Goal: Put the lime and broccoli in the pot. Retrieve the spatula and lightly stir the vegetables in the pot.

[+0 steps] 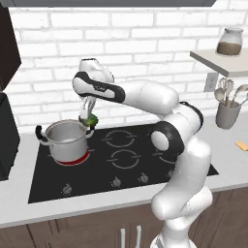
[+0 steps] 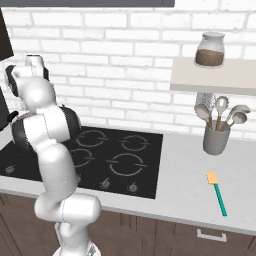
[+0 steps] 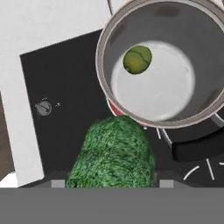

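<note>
Green is what you see first in the left base view: the broccoli (image 1: 90, 119) hangs in the gripper (image 1: 88, 116), which is clamped on it, just beside the right rim of the steel pot (image 1: 65, 140) and a little above it. The pot stands on the far left burner of the black cooktop (image 1: 121, 160), so the open mouth lies to the left of the floret and lower; in my judgement you need a short move to the left before you let go. In the right base view the arm covers the pot and the hand, but you can find the spatula (image 2: 217, 192) lying on the grey counter (image 2: 190, 185), well apart to the right, with its long handle running toward the front edge, near the utensil cup (image 2: 216, 140). In the hand view the broccoli (image 3: 113, 153) sits between the fingertips at the bottom, and the pot (image 3: 105, 65) opens above and to the right of it. The lime (image 3: 137, 59) already rests inside on the bottom. The floret is over the cooktop, outside the rim, not yet over the opening.
</note>
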Available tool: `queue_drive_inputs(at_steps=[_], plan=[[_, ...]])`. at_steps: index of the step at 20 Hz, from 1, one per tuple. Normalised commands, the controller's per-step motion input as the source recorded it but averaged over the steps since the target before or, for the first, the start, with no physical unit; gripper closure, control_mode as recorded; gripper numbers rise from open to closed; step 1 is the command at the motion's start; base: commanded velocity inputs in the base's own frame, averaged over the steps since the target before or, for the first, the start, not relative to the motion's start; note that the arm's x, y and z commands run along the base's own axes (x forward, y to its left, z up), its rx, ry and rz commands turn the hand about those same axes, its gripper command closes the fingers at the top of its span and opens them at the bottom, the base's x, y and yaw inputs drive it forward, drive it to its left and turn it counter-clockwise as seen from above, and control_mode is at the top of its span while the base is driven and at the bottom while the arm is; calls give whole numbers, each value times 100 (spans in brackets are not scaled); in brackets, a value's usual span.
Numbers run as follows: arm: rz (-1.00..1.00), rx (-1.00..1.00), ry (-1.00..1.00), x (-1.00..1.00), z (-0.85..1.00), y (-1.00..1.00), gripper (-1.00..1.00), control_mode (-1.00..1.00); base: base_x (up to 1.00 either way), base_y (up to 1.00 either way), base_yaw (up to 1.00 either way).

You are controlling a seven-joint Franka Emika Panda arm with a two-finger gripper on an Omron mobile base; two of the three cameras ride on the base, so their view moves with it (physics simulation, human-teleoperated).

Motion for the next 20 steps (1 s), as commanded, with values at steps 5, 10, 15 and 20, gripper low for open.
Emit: queue_drive_inputs(at_steps=[5,10,15,20], plan=[[3,0,0,88,-53,87,100,-100,0,0,0],[0,0,-1,82,-59,63,100,-100,0,0,0],[0,0,0,41,-48,41,100,-100,0,0,0],[-2,0,0,2,-47,5,-100,-100,0,0,0]])
